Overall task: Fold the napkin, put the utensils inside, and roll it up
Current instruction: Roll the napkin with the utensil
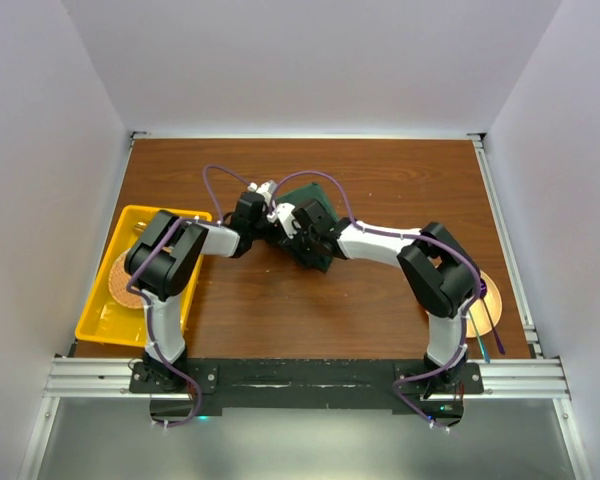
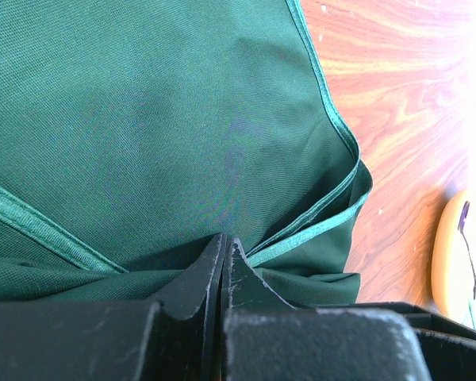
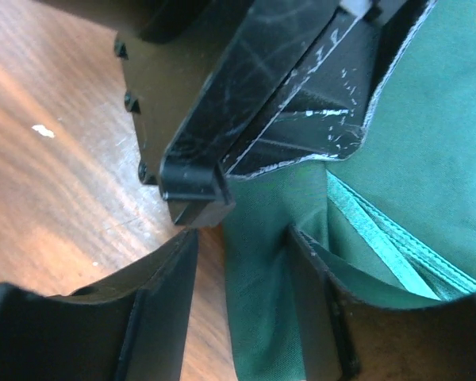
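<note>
Napkin: the green napkin [image 1: 310,192] lies in the middle of the table [image 1: 400,180], a bit to the far side. Both claws are over it, so most of it is hidden from above.
Left claw: the left claw [image 2: 224,242] has its two fingers pressed tight together. They pinch a folded bit of the napkin, and the cloth bunches up at the tips.
Right claw: the right claw [image 3: 239,234] is spread apart. It sits just beside the left claw, low over the table. The napkin's edge lies in the gap between its fingers. One finger is over bare wood and the other is over green cloth.
Napkin edges: two shiny hems run close together near the left claw, one layer on top of the other.
Utensils: the thin dark utensils [image 1: 492,322] lie on an orange plate [image 1: 490,288] at the near right, well apart from the napkin.
Tray: a yellow tray [image 1: 95,315] sits at the near left with a round brown thing [image 1: 118,280] in it.
</note>
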